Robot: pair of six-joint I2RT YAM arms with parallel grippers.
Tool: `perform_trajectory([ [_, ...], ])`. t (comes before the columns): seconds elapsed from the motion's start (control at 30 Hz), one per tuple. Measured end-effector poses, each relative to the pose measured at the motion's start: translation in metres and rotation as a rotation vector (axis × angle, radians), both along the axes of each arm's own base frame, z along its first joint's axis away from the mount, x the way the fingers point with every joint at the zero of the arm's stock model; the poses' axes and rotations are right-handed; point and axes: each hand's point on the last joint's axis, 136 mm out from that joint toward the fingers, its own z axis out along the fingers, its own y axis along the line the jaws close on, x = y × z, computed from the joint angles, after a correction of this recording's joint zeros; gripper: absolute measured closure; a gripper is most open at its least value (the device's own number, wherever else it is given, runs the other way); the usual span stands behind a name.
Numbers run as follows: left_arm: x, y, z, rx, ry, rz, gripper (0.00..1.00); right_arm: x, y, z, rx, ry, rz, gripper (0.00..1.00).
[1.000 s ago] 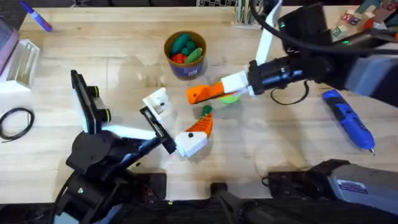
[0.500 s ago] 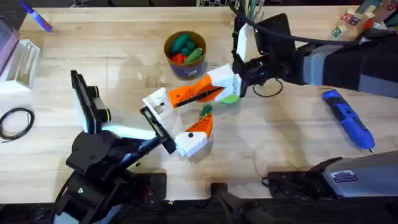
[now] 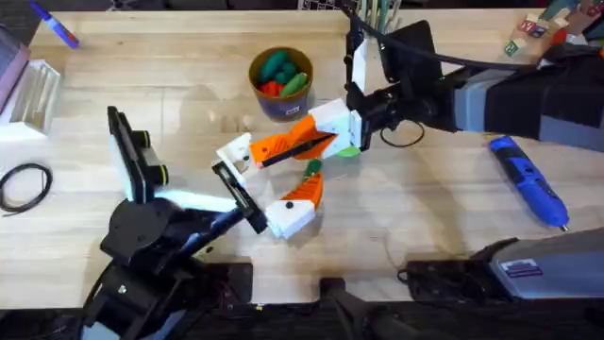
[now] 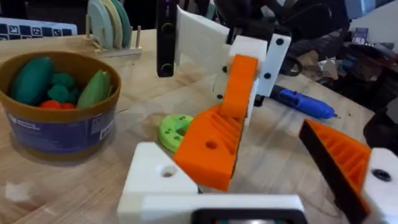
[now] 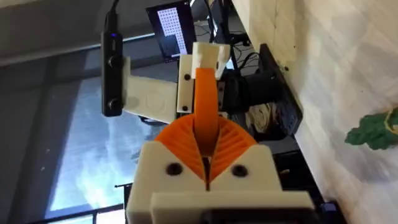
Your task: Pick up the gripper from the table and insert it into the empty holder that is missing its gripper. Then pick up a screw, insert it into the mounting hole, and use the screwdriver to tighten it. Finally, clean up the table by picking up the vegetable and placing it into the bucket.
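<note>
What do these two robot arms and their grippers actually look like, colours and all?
Both arms are mostly black, with a grey shell section on the right arm. A black cable loops beside its wrist. Each gripper has a white blocky body but the orange ribbed fingers differ: the right gripper has two and the left gripper only one. Small dark screw holes dot the white parts.

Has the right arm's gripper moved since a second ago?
Yes. The right gripper has swung left across the table, from beside the green ring toward the white holder, passing just below the bucket.
</note>
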Motion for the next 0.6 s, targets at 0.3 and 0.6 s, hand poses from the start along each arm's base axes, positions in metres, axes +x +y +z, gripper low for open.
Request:
perform_trajectory([
  [0.3,0.0,0.0,0.0,0.0,0.0,0.0,0.015,-0.005,0.008,-0.004,-0.024,-0.003,0.009,0.992],
  [0.6,0.001,0.001,0.0,-0.002,0.003,0.01,0.015,0.0,0.013,-0.003,-0.046,0.01,-0.016,0.992],
])
